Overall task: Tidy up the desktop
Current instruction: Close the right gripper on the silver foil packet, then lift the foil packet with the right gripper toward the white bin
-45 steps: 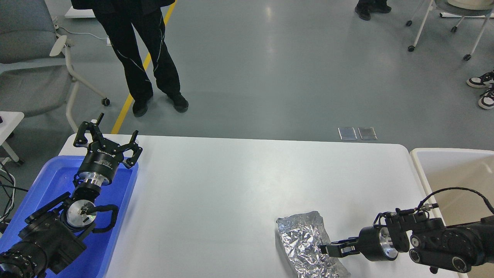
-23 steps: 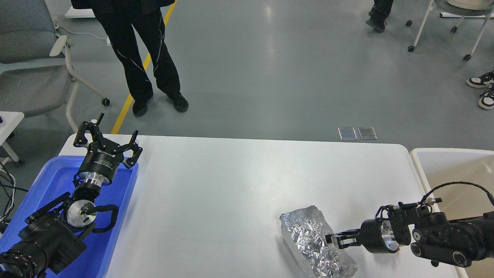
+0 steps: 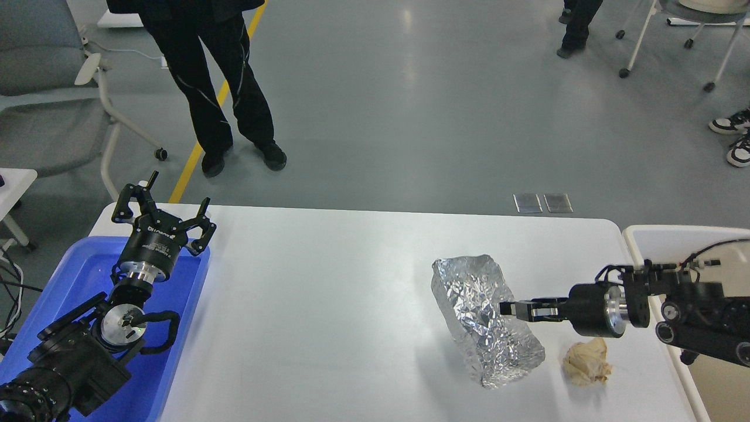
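Foil bag [image 3: 483,319] is hanging pinched in the right claw [image 3: 508,308] above the near right tabletop [image 3: 328,293]; crinkly foil may be slipping before reaching the bin [image 3: 633,237]. Left claw [image 3: 164,214] is gaping empty over the blue tray [image 3: 64,264].

a lab: grey taped floor [image 3: 410,117], rolling chairs [image 3: 685,35], onlookers [image 3: 217,82].

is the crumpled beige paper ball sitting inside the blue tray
No, the crumpled beige paper ball lies on the white desktop near its right edge, while the blue tray is at the far left.
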Tool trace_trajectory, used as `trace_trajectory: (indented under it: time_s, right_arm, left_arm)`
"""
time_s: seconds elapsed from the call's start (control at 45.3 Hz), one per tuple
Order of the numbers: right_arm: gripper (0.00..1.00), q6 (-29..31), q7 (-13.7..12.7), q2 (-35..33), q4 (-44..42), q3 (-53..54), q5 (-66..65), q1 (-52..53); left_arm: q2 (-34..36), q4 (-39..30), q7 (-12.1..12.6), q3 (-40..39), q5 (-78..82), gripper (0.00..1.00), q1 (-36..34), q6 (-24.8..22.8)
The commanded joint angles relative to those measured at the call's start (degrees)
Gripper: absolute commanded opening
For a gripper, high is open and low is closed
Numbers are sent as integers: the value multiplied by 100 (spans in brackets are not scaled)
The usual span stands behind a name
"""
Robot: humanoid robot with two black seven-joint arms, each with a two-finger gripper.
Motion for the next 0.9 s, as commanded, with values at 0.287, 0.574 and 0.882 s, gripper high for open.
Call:
trace_trajectory:
  time_s: [0.287,0.574,0.882]
  right_arm:
    - [0,1906,77,-1539,334,1018,1137,1946]
    - [0,2126,60,-1751,106,1088,1234,2166]
    - [0,2126,51,-1426,-2345,983,1488,1709]
  left_arm:
    - [0,0,0,0,1,100,0,0]
    - [0,0,0,0,1,100,0,0]
    - [0,0,0,0,1,100,0,0]
